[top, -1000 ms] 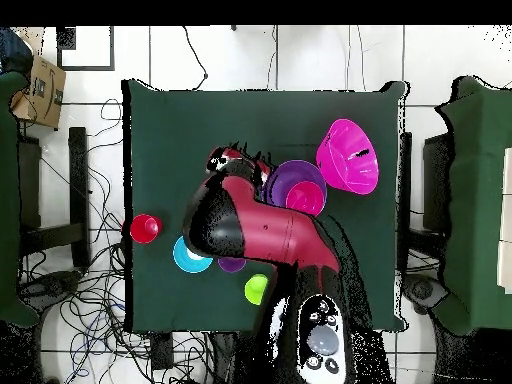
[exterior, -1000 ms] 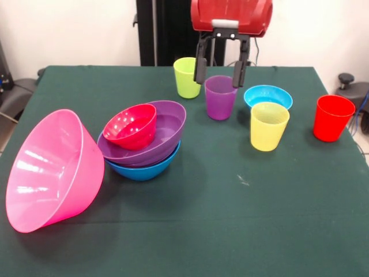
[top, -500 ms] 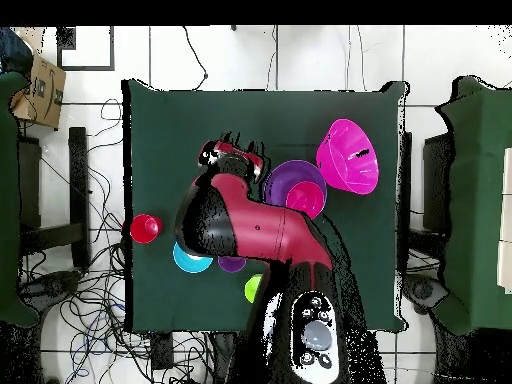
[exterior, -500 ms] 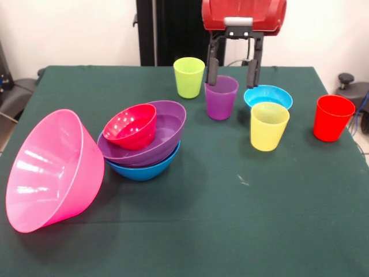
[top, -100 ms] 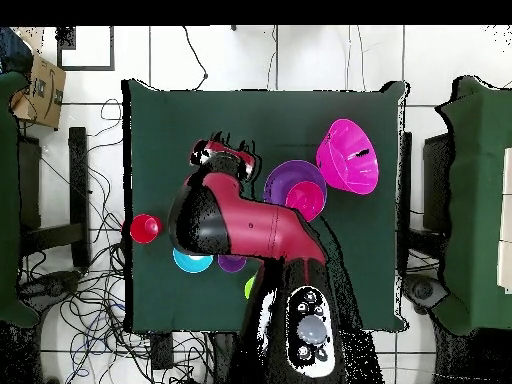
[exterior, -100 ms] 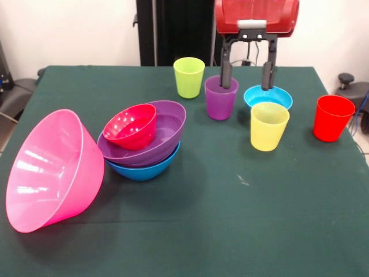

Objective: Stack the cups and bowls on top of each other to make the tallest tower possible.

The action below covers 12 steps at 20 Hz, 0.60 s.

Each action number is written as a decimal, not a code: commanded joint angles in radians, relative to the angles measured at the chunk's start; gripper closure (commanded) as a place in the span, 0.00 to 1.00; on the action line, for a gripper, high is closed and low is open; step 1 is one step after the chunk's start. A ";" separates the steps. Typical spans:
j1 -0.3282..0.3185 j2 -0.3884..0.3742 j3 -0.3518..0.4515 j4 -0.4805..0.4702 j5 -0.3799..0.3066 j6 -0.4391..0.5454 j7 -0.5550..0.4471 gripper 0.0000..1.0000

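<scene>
Over the near half of the green bench (exterior, -100 ms: 190,231) hangs the hand (exterior, -100 ms: 247,76), spread wide and holding nothing — one black finger (exterior, -100 ms: 226,75) shows in front of the purple cup's rim, the other (exterior, -100 ms: 267,75) above the far edge of the light blue bowl (exterior, -100 ms: 267,96). Neither finger touches what it overlaps. The purple cup (exterior, -100 ms: 221,99) stands upright, with the lime green cup (exterior, -100 ms: 188,77) just beside it, farther back and to the left in the front view. The yellow cup (exterior, -100 ms: 268,126) stands upright in front of the light blue bowl, hiding part of its near wall, and the red cup (exterior, -100 ms: 332,117) stands apart near the right edge.

Toward the left, the tower (exterior, -100 ms: 143,141) is three bowls deep: the medium blue bowl (exterior, -100 ms: 144,168) at the bottom, the large purple bowl (exterior, -100 ms: 167,135) nested in it and tilted, and the small red bowl (exterior, -100 ms: 131,126) lying tipped inside the purple one, its mouth turned toward the camera. Touching or nearly touching that pile, the very large pink bowl (exterior, -100 ms: 52,168) lies on its side with its opening facing up-left.

From overhead, the red and black arm (top, -100 ms: 245,225) covers much of the bench — the red cup (top, -100 ms: 144,228), part of the light blue bowl (top, -100 ms: 188,262) and the pink bowl (top, -100 ms: 348,157) show beside it.
</scene>
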 commanded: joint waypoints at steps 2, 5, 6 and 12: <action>-0.079 0.064 0.224 0.165 -0.033 -0.077 0.230 0.00; -0.088 0.063 0.241 0.177 -0.028 -0.083 0.230 0.00; -0.093 0.063 0.250 0.183 -0.018 -0.065 0.227 0.00; -0.078 0.071 0.237 0.200 0.005 0.003 0.193 0.00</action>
